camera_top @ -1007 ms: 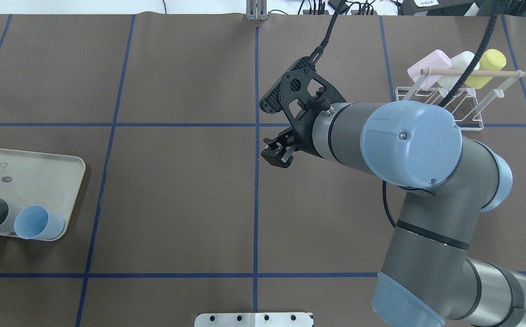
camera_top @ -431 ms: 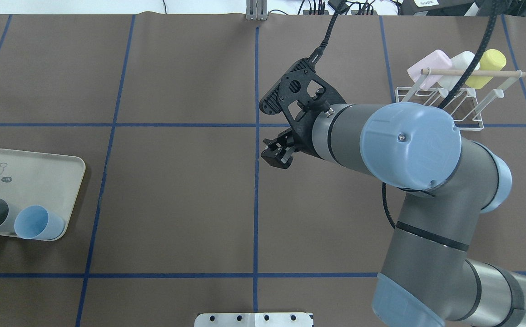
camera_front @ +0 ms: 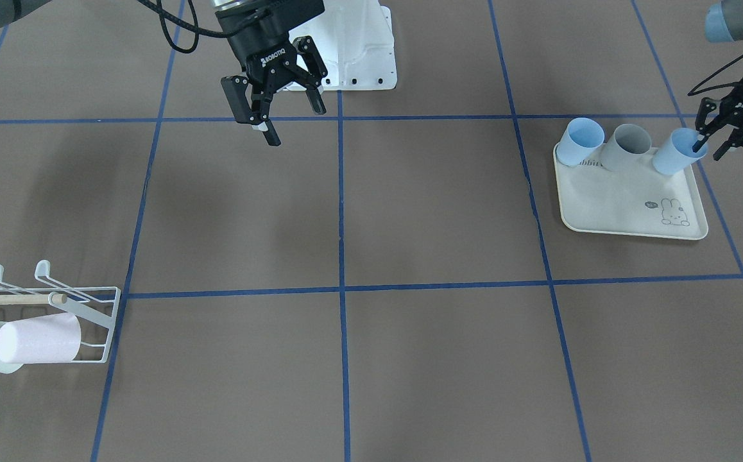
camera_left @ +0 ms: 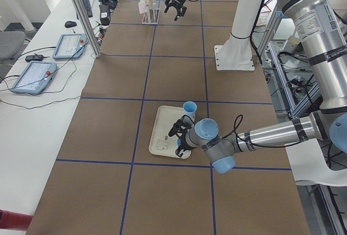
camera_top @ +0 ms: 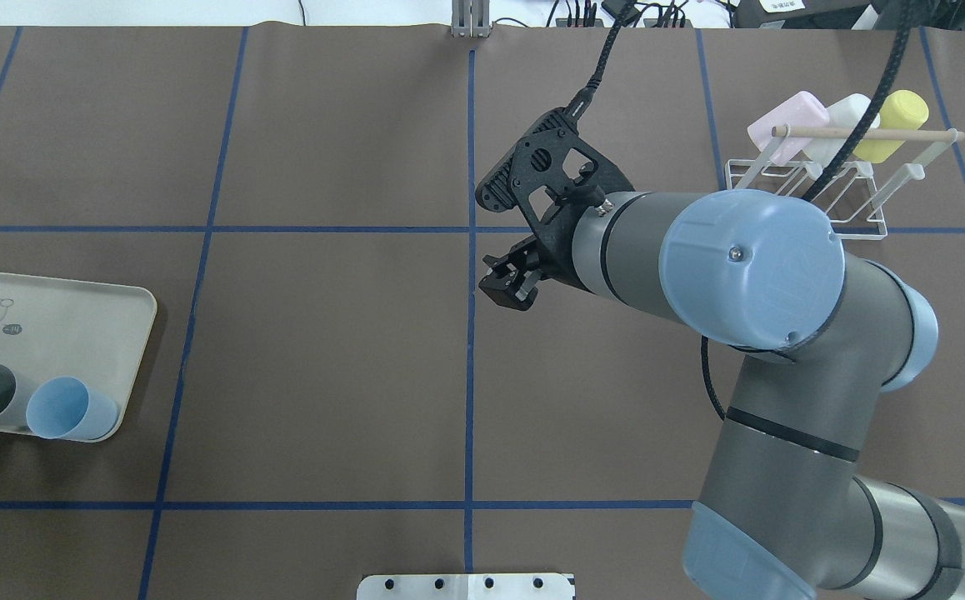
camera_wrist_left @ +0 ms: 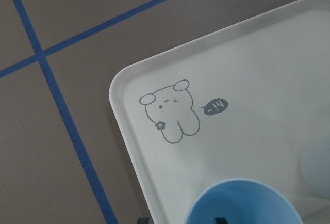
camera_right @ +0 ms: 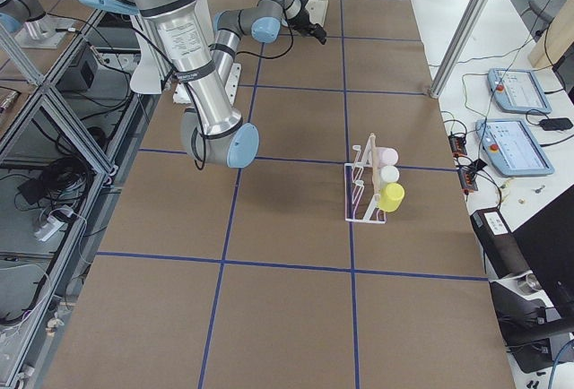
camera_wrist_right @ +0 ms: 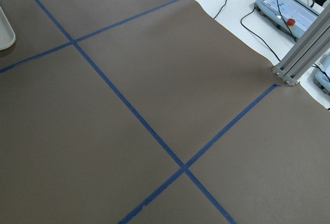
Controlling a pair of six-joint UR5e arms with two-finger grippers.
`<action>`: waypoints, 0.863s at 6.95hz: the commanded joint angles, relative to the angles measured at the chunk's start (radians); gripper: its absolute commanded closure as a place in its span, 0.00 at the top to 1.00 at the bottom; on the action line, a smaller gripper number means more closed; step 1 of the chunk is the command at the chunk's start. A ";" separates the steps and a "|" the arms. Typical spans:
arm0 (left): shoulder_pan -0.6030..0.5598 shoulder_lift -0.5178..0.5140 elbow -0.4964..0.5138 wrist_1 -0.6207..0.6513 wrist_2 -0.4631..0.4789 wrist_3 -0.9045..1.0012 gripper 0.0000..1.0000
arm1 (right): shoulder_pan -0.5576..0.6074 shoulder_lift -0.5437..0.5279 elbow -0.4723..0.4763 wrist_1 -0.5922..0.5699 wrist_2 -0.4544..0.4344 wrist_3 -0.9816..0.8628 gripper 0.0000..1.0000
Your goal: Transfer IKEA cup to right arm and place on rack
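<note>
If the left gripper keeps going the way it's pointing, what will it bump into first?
Most likely the nearest light blue cup on the tray. The closing left gripper points at its rim, one finger seemingly inside; depth is hard to judge.

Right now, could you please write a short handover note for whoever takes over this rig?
Left gripper: closing, fingers straddling the wall of a light-blue plastic cup on the cream rabbit-print tray.
Right gripper: open, empty, above mid-table.
White wire rack: holds a pink cup, white cup, yellow cup.
Done: nothing for this cup.
Left: grasp, hand over, rack. Grey cup and second blue cup wait alongside.
</note>
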 commanded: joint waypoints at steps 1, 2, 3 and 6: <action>0.008 -0.009 0.005 0.000 0.000 0.001 0.32 | -0.005 -0.001 0.000 0.000 -0.019 0.000 1.00; 0.008 -0.010 0.005 -0.001 0.000 0.001 0.20 | -0.008 -0.001 0.000 0.000 -0.027 0.000 1.00; 0.010 -0.012 0.005 -0.001 0.000 0.007 0.10 | -0.006 -0.001 0.000 0.000 -0.027 0.000 1.00; 0.007 -0.061 0.005 -0.003 -0.074 0.008 0.00 | -0.008 -0.004 -0.008 0.000 -0.039 -0.001 1.00</action>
